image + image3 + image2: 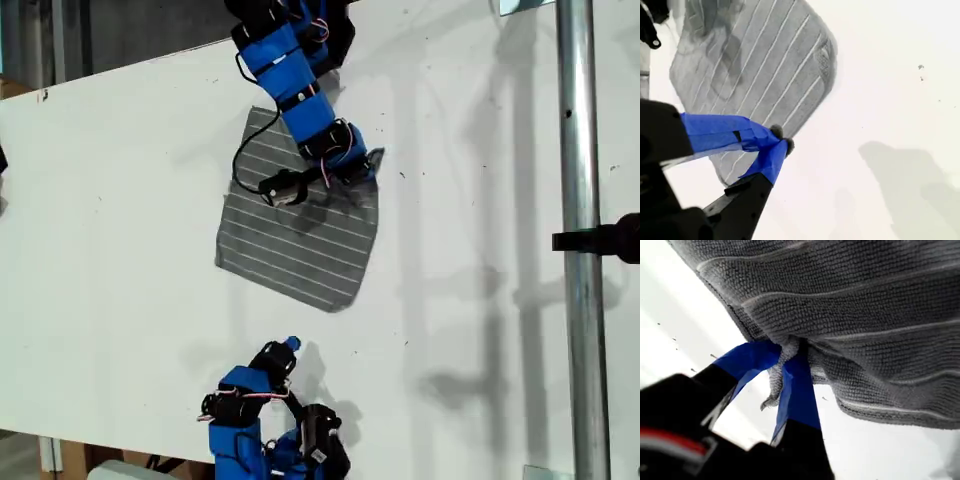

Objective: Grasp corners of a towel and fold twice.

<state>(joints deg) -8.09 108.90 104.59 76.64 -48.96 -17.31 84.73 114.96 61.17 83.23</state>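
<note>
- The bench (pixel 120 230) is seen as a plain white surface running across the exterior view, its far edge slanting up toward that view's right.
- The towel (pixel 298 240) is spread on it a little to the exterior view's left of centre, grey with thin pale stripes, turned at an angle to the bench edges.
- Three of its corners are laid flat; the rounded near one (pixel 335 303) is pointed toward the bottom of the exterior view.
- The far corner (pixel 370 165) toward the exterior view's right is bunched and raised, and it is there that the hand of my first gripper (pixel 362 165) is found, on the arm reaching in from the top of the exterior view.
- In the first wrist view, a twist of grey cloth (pixel 782 365) is pinched between the two blue fingers (pixel 747 360), so that hand is closed on the towel's corner.
- The hand of my second gripper (pixel 290 345) is held at the bottom of the exterior view, apart from the towel's near edge.
- In the second wrist view its blue fingertips (pixel 775 131) are met tip to tip with nothing gripped, the towel (pixel 765 65) lying beyond them.
- A metal pole (pixel 580 250) is stood at the exterior view's right, well apart from the cloth.
</note>
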